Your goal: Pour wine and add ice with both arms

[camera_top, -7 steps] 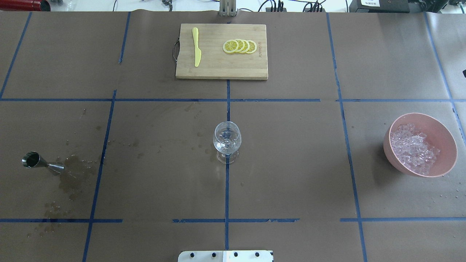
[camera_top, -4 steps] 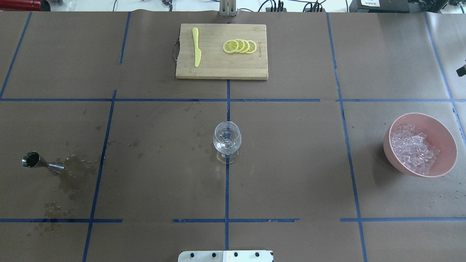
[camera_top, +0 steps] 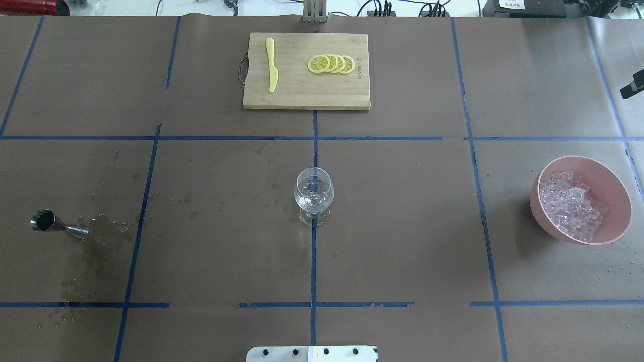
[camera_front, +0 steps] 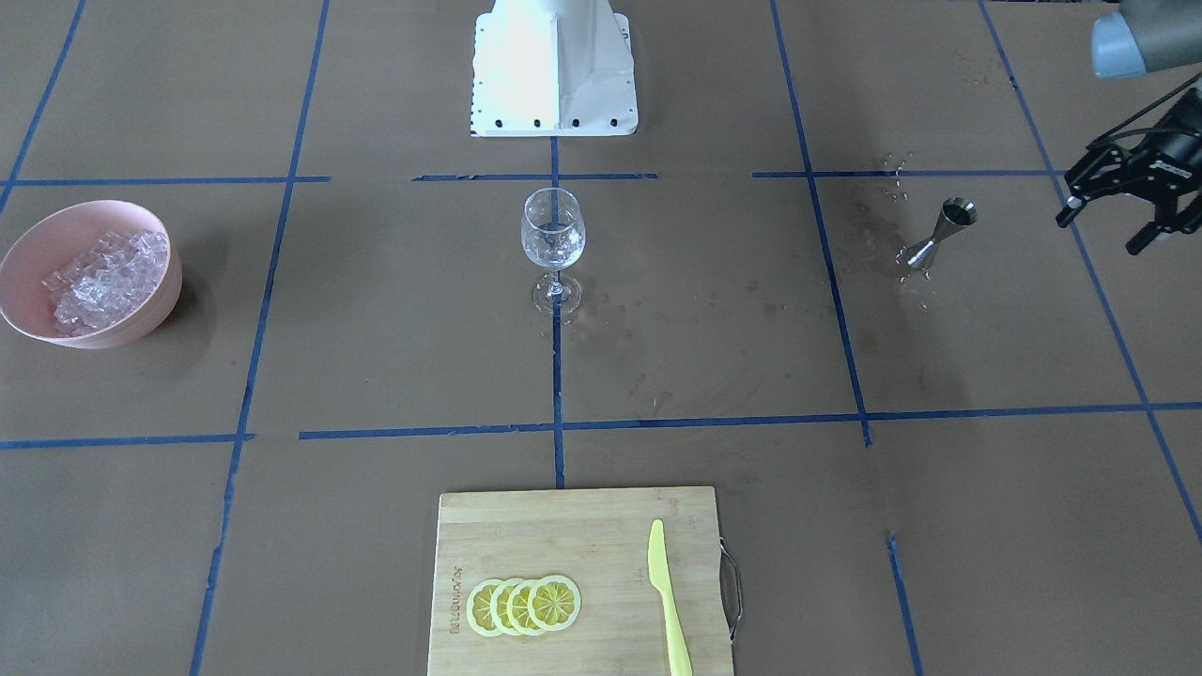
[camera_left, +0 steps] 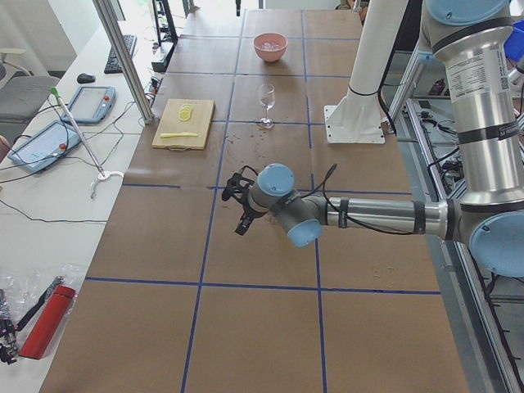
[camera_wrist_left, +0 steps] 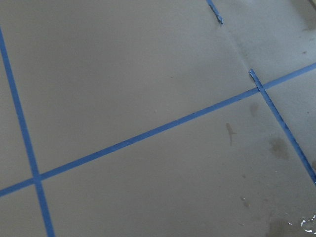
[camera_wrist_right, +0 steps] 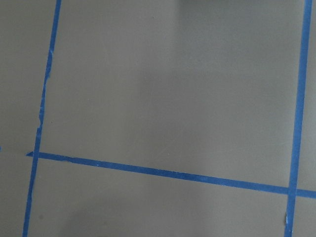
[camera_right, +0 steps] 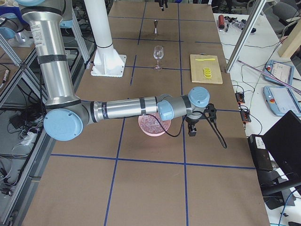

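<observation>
- Brown papered table (camera_top: 402, 226): clear ice cubes (camera_top: 571, 203) heaped in pink round bowl (camera_top: 620, 201), frame right.
- Right black gripper (camera_top: 632, 86) creeps further in at upper right, likely starting toward the ice; its claw is open.
- Left black gripper (camera_front: 1101, 230): claw apart, empty.

Bright, even light throughout; shadows soft, focus mostly sharp.

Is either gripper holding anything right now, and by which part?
Nothing is held by the left gripper: it is open and empty. The right gripper shows nothing in it, and its jaws are open.
</observation>
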